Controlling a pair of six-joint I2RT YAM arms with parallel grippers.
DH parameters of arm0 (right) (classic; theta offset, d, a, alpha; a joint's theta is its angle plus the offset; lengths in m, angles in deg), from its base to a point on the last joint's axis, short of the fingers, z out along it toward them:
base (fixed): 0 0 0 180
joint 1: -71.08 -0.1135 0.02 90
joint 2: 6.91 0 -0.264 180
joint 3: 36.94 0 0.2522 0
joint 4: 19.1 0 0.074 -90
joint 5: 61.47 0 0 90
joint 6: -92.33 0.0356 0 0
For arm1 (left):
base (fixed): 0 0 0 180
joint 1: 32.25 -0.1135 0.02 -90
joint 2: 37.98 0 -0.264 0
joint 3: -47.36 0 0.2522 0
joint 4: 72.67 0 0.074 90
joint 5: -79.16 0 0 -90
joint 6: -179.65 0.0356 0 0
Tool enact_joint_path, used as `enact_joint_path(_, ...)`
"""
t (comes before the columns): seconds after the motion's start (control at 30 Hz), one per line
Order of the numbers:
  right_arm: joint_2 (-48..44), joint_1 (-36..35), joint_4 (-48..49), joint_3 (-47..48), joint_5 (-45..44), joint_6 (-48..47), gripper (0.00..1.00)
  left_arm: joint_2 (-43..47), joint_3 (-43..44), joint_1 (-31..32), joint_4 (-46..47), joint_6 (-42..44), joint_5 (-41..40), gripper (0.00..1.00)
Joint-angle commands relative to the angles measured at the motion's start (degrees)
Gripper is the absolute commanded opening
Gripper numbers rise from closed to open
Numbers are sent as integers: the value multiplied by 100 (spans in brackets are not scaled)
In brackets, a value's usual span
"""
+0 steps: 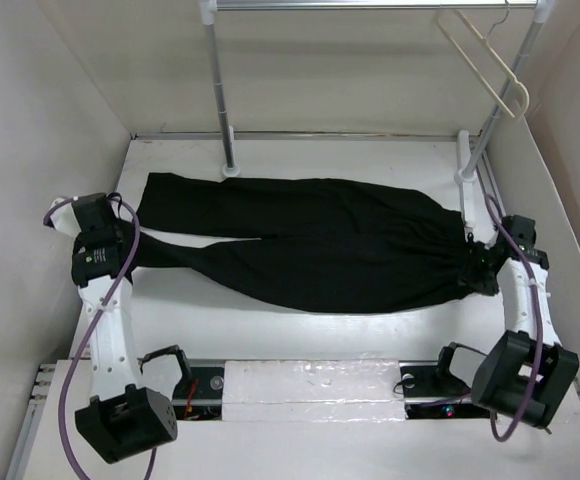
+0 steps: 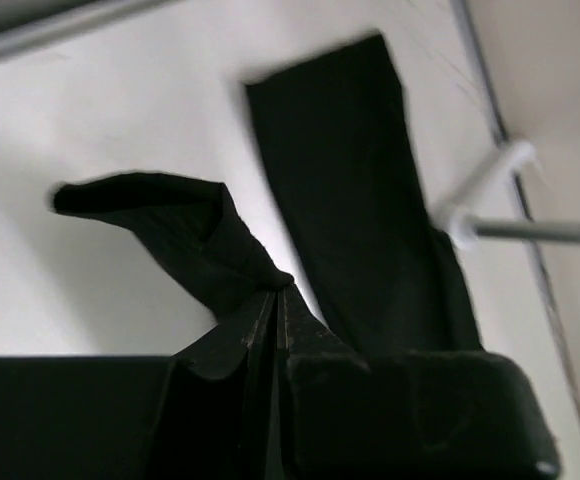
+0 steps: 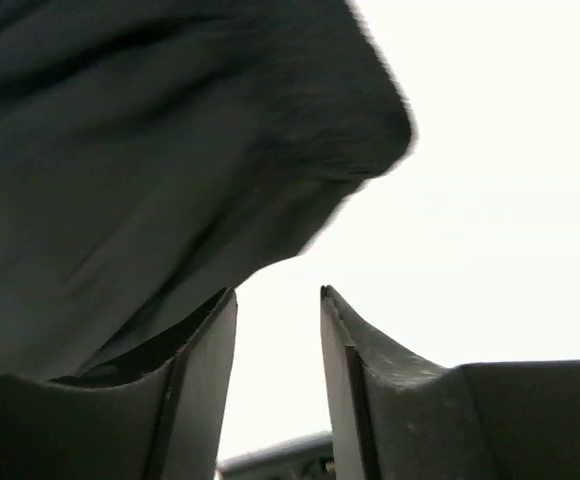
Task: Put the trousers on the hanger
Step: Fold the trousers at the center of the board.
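Note:
The black trousers [image 1: 310,240] lie flat across the table, legs to the left and waist to the right. My left gripper [image 1: 138,245] is at the end of the nearer leg. In the left wrist view it [image 2: 278,292] is shut on a bunched fold of that leg [image 2: 185,225], and the other leg [image 2: 355,190] lies flat beyond. My right gripper [image 1: 475,265] is at the waist end. In the right wrist view it [image 3: 278,295] is open with only white table between the tips, and the trousers' cloth [image 3: 140,170] is beside its left finger. The cream hanger [image 1: 482,58] hangs from the rack rail at the top right.
A white metal rack stands at the back, with one pole [image 1: 222,95] left of centre and another slanted pole [image 1: 500,95] at the right, its foot [image 1: 464,178] near the waist. The pole also shows in the left wrist view [image 2: 535,232]. White walls close in both sides.

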Motion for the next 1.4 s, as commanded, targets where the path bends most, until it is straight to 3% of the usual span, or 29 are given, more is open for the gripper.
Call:
enact_joint_path(0.0,-24,536,362,-472,-371,499,46,-182,-103,106,714,-138,1019,0)
enact_joint_path(0.2,273,924,1476,-983,601,536,60,-640,-288,167,996,-235,1294,0)
enact_joint_path(0.4,942,845,2295,-965,1225,151,62,-738,-420,167,1110,-297,1312,0)
enact_joint_path(0.5,856,731,1921,-764,1334,-148,54,-563,-472,167,1023,-270,1163,0)
enact_joint_path(0.73,-104,731,872,-526,1113,-510,58,-228,-718,167,935,-262,899,0)
enact_joint_path(1.13,556,1222,1540,-665,998,-264,58,-263,-754,167,952,-262,881,0)
enact_joint_path(1.27,818,1285,2295,-878,1280,-176,56,-350,-736,167,1014,-235,776,0)
enact_joint_path(1.37,1240,1285,2436,-790,1315,-307,46,-438,-666,167,987,-218,644,0)
